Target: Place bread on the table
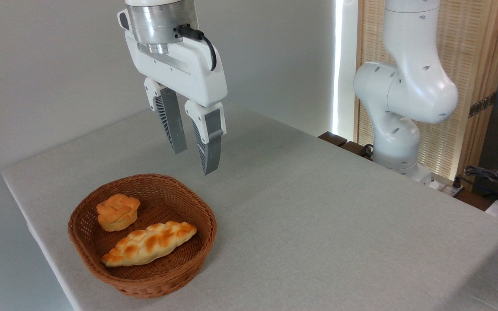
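The arm (404,86) is glossy white, built of rounded shells dotted with small dark screw holes. Its wrist is a brushed metal cylinder (158,21) with a black cable (208,45) looping from its 3 o'clock side over the white gripper (195,162) body. The two fingers (171,121) are grey, ribbed wedges in white mounts.

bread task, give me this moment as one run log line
gripper: open, empty, above basket | bread: in basket beside braided loaf | table: no bread on cloth yet

Matt grey cloth table (318,216), woven wicker basket (80,235), glossy white plastic pincer (195,162) housing
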Robot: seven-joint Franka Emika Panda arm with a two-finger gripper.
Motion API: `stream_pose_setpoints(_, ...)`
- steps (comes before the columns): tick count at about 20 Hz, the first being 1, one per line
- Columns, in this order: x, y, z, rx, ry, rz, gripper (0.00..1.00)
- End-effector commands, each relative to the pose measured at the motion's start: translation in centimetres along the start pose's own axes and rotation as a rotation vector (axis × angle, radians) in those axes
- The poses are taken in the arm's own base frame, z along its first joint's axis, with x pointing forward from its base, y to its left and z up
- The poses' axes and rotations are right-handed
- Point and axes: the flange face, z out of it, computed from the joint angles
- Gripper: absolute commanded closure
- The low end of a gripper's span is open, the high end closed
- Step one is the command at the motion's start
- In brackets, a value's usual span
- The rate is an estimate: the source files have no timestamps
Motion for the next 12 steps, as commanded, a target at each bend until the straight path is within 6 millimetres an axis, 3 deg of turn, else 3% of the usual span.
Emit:
stream_pose_setpoints(1,-1.28,-1.2,-0.6,-0.026,0.022,-0.025,0.0)
stream_pose_setpoints(9,-1.34,-1.41,-0.46,-0.032,0.027,-0.029,0.0)
stream_pose_setpoints(12,-2.2,-2.16,-0.7,-0.038,0.04,-0.052,0.0)
